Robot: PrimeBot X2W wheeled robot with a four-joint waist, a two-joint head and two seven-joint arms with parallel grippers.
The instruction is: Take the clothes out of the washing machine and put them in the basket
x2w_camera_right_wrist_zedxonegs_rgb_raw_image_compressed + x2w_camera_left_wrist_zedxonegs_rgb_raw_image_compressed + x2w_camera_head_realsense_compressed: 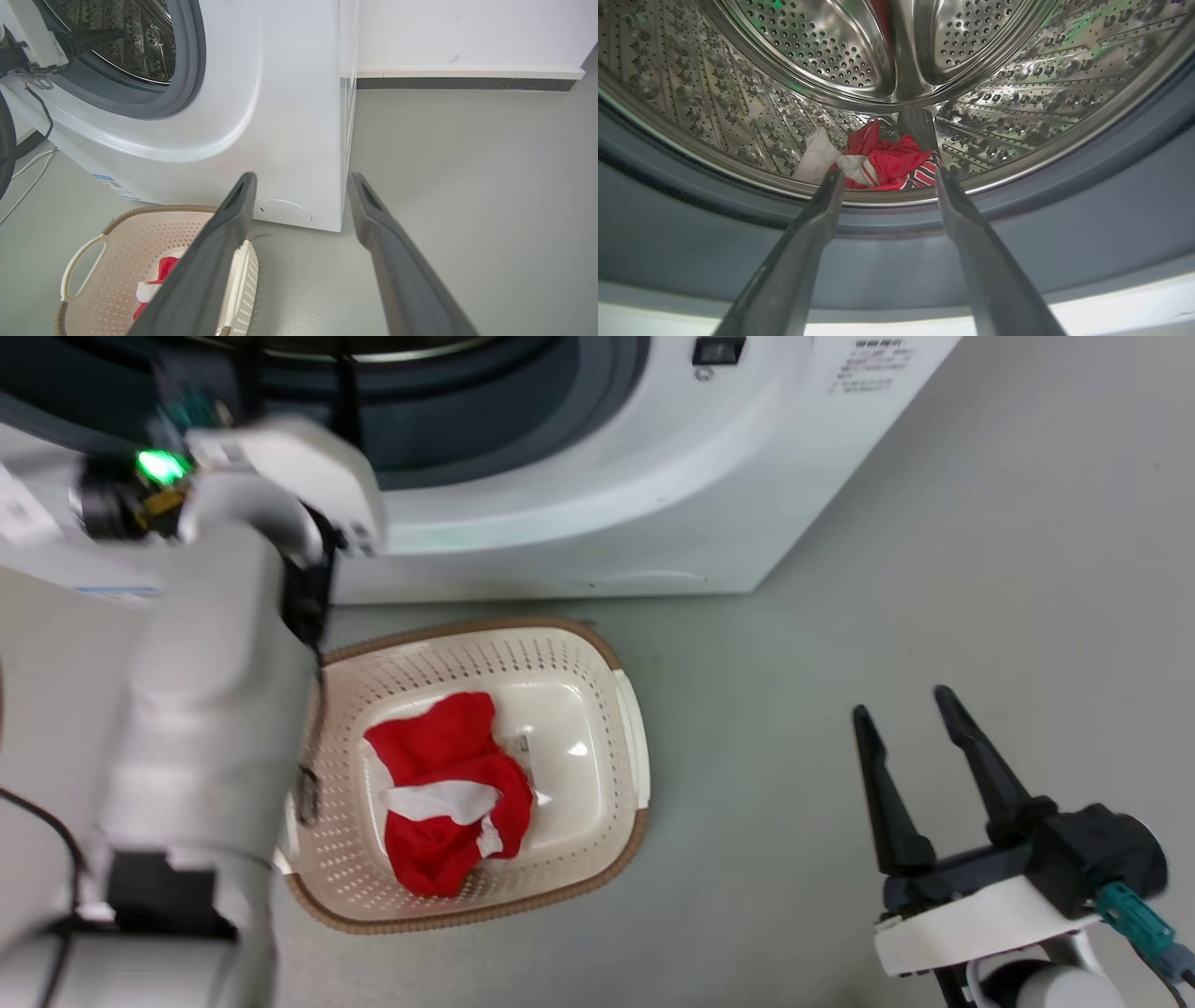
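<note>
Here the left gripper (889, 172) stood at the porthole (189, 88) of the washing machine (653, 504), fingers spread wide and empty, aimed at the clothes (896, 161) bunched low in its drum (738, 116). One red garment (448, 793) lay in the basket (611, 663) just in front of the machine. The right gripper (901, 702), likewise wide apart and empty, hung beyond the machine's right corner.

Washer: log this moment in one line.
left gripper: jaws open, at drum mouth | right gripper: jaws open, over floor | drum: clothes inside | basket: red garment
</note>
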